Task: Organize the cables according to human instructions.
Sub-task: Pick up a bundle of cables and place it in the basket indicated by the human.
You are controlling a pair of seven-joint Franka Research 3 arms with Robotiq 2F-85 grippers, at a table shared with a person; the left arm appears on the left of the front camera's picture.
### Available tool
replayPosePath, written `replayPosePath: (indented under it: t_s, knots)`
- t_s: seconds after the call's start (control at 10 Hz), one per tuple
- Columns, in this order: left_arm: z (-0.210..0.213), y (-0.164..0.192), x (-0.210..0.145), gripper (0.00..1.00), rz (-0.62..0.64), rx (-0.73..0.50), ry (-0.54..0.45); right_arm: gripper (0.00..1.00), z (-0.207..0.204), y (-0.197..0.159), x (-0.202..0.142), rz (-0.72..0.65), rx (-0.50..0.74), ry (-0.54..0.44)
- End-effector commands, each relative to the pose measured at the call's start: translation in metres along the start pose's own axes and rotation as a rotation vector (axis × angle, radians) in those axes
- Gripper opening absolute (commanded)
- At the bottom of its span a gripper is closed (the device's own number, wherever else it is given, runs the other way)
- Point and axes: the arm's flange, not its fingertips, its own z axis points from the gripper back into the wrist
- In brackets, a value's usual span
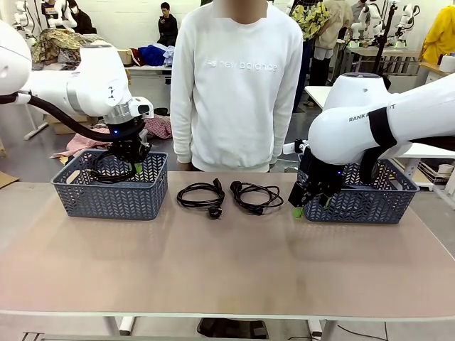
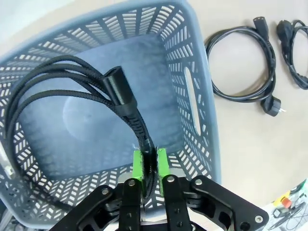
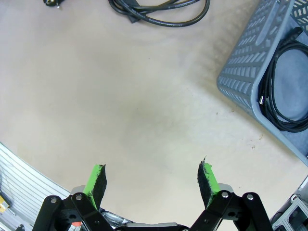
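Your left hand (image 2: pixel 150 164) is pinching a coiled cable (image 2: pixel 72 82) just behind its plug (image 2: pixel 118 89), hanging it in the left basket's (image 1: pixel 106 195) opening. Your right hand (image 3: pixel 153 180) is hovering with its fingers spread wide over the counter (image 1: pixel 213 270), beside the right basket (image 1: pixel 362 202), which is holding one cable (image 3: pixel 284 101). A third cable (image 1: pixel 201 195) and a fourth cable (image 1: pixel 256 197) are lying between the baskets.

- "new balance", pale letters across the chest of the person's sweatshirt (image 1: pixel 242 65)
- "ranka", dark letters on the right arm (image 1: pixel 366 117), start cut off
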Motion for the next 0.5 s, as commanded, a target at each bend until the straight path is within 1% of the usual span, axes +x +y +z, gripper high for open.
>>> replayPosePath:
  t_s: [0.0, 0.3, 0.4]
  knots:
    - [0.0015, 0.0064, 0.0051, 0.31, -0.01, 0.005, -0.016, 1.0, 0.0021, 0.0, 0.0005, 0.0, 0.0, -0.005]
    - [0.0079, 0.0047, 0.0065, 0.62, -0.002, 0.008, -0.015, 1.0, 0.0021, 0.0, 0.0005, 0.0, 0.0, -0.005]
    - [0.01, 0.0045, 0.0075, 0.7, 0.001, 0.01, -0.011, 1.0, 0.0021, 0.0, 0.0005, 0.0, 0.0, -0.005]
